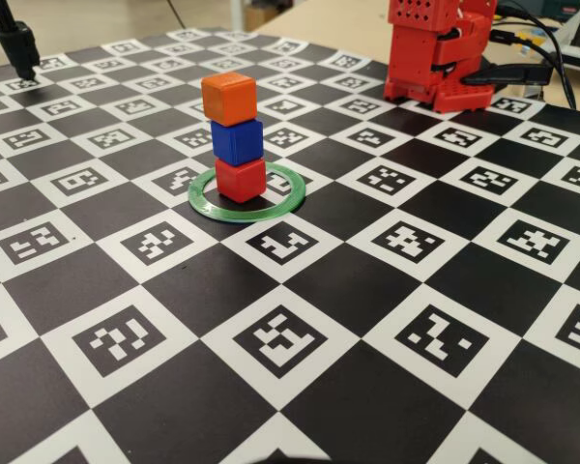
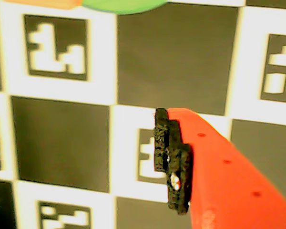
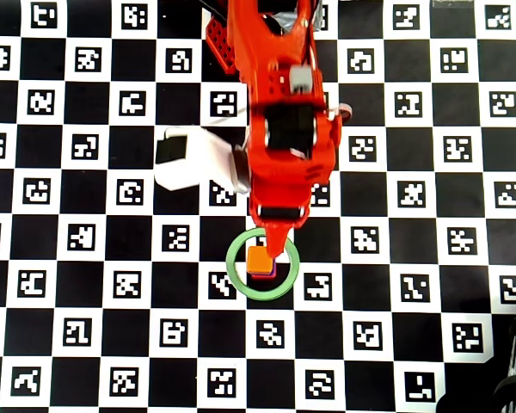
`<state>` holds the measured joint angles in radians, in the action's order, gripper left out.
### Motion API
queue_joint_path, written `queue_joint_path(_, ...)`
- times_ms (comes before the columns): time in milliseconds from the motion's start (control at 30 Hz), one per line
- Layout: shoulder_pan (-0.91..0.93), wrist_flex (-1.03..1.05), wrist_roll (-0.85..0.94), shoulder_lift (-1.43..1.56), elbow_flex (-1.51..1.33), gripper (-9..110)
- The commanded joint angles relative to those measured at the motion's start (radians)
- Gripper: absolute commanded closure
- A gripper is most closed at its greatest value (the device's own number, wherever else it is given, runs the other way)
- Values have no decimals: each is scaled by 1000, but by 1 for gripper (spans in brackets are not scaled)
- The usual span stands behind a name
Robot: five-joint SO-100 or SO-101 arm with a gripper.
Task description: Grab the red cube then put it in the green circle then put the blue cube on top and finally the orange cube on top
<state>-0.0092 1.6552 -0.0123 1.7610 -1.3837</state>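
Note:
In the fixed view the red cube (image 1: 240, 179) sits inside the green circle (image 1: 246, 215). The blue cube (image 1: 237, 141) rests on it and the orange cube (image 1: 228, 97) tops the stack, turned slightly. From overhead, the orange cube (image 3: 259, 259) and edges of the cubes beneath it show inside the green circle (image 3: 230, 263). The red arm (image 1: 435, 53) reaches out from the back right, towards the stack. In the wrist view my gripper (image 2: 78, 152) is open over the board with nothing between its black pads (image 2: 171, 157). Slivers of the orange cube (image 2: 43, 3) and green circle (image 2: 124, 5) show at the top edge.
A checkerboard mat of black squares and marker tiles (image 1: 280, 338) covers the table. A black stand (image 1: 17, 43) rises at the far left corner. Cables (image 1: 551, 39) trail behind the arm's base at the back right.

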Motion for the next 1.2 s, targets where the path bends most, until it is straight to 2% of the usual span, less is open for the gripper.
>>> queue_joint_path(0,8,-46,35,161,-51,85)
queue_joint_path(333,100,-202,133,413,-314,107)
queue_joint_path(433,129,-236,207,466,-387,107)
queue_joint_path(733,140,-476,666,779,-845,107)
queue_joint_path(867,118,-577,796,928,-1035,107)
queue_joint_path(1000,55,-591,914,1058,-1175,107)
queue_joint_path(1167,-18,-586,980,1164,-1292,107)
